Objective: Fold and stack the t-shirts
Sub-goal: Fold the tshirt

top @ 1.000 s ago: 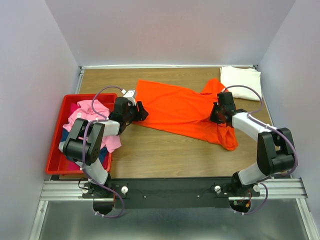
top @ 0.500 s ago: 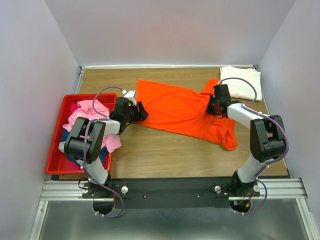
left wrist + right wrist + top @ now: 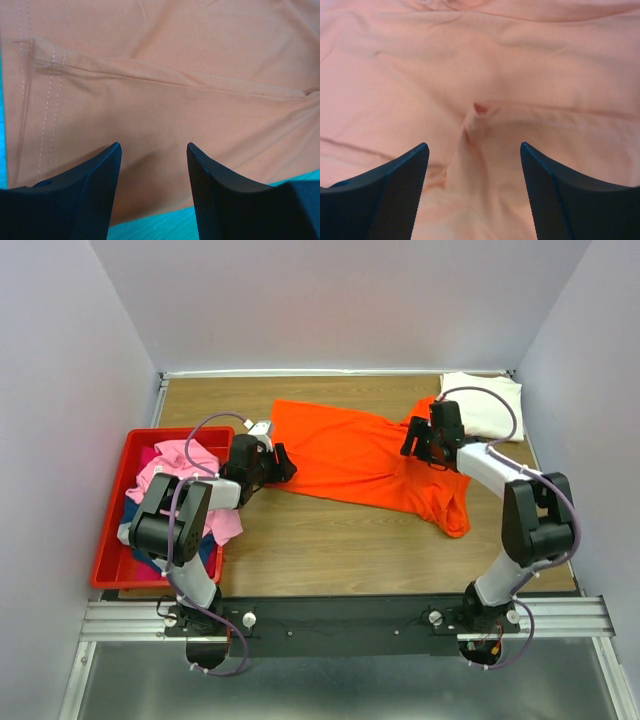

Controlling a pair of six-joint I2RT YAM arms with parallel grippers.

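Observation:
An orange t-shirt lies spread and rumpled across the middle of the table. My left gripper stands open at the shirt's left edge, its jaws straddling the hem without closing on it. Over the shirt's right part my right gripper is open above a raised pinch of cloth, holding nothing. A cream-white t-shirt sits folded at the far right corner. A pink t-shirt and a dark blue one are heaped in the red bin.
The red plastic bin stands at the table's left edge beside my left arm. The wooden tabletop shows bare in front of the orange shirt. Grey walls close in on three sides.
My right gripper moved forward over the orange shirt and opened, letting go of the cloth it had pinched. The left arm has not moved.

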